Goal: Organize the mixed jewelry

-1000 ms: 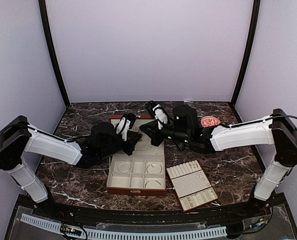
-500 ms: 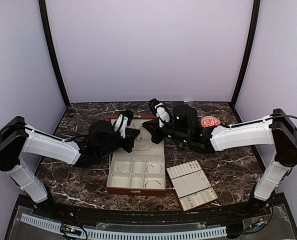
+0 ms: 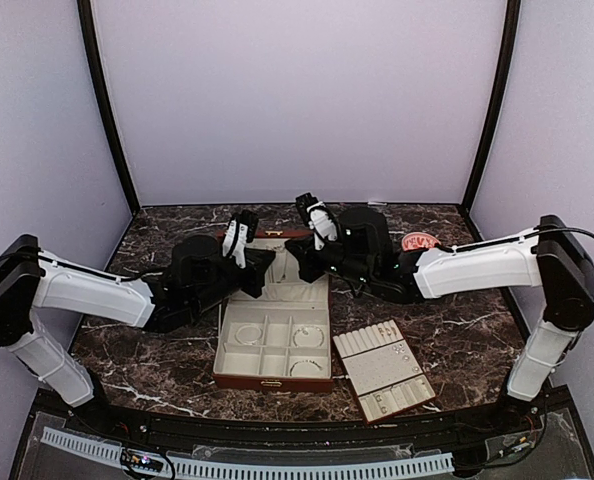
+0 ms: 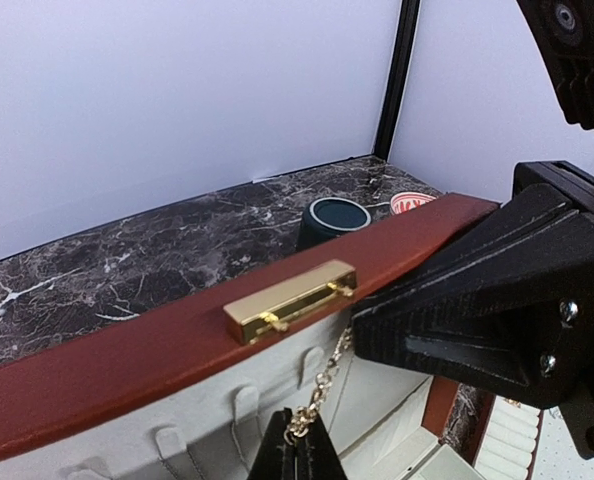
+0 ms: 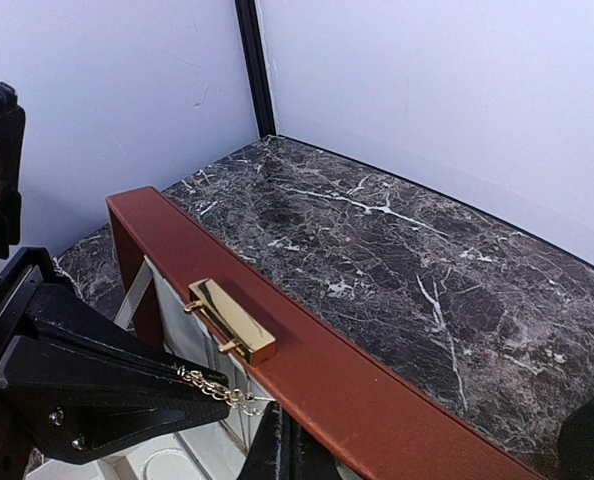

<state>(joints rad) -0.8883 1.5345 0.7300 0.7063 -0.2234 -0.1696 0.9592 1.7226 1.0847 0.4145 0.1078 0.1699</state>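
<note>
Dark veined marble table, pale lilac walls behind: from my remote station I see both arms meeting over the open wooden box at the centre of the overhead view. The left gripper and the right gripper sit tip to tip at 12 o'clock from the box's compartments, close to the raised lid. A fine gold chain runs between them, just below the lid's gold clasp and in front of its cream lining. On the left wrist camera, that arm's fingers are pressed together, pinching the chain's lower end at 6 o'clock in the frame. On the right wrist camera its own fingers look likewise squeezed tight where the chain's other end meets them. More of the mixed jewelry lies lower down: thin round bangles rest in the box's cream compartments, and tiny pieces I cannot make out dot the padded tray at 4 o'clock from the box. Beyond the lid stand a dark green mug and, farther off, a round red-and-white dish, at 2 o'clock from the box
</note>
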